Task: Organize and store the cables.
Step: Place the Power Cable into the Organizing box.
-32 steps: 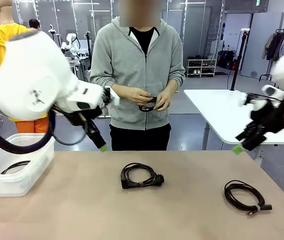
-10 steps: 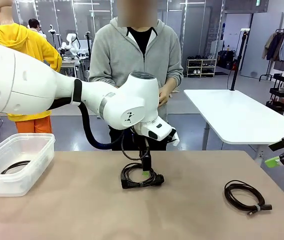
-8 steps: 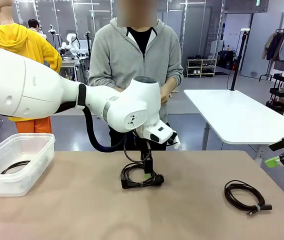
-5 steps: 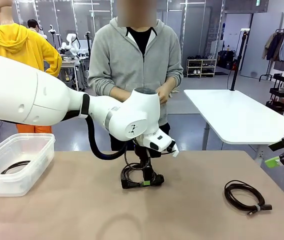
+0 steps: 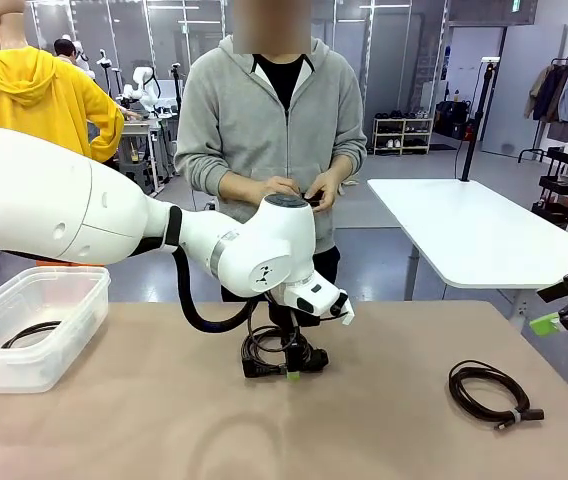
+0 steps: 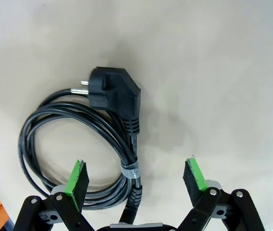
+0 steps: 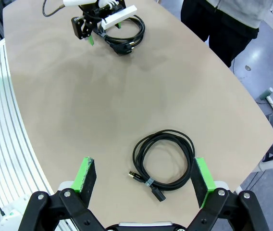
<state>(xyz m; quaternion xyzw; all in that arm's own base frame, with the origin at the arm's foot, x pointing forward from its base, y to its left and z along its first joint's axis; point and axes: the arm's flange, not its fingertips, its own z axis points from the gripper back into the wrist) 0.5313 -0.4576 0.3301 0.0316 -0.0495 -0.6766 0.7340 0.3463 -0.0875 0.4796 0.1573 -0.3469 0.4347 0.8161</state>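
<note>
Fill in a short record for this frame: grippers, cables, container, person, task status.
left gripper: open, lowered to the table, fingers straddling the tied side of the middle cable
right gripper: open, raised near the table's right edge, holding nothing
right cable: coiled and tied, lying free on the table
container: clear tub at the table's left, with the stored cable inside
person's hands: together at the far side, on something small and dark
status: one cable stored, two on the table

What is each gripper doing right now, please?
Left gripper: open, straddling the coiled black plug cable, not gripping.
Right gripper: open, empty.
</note>
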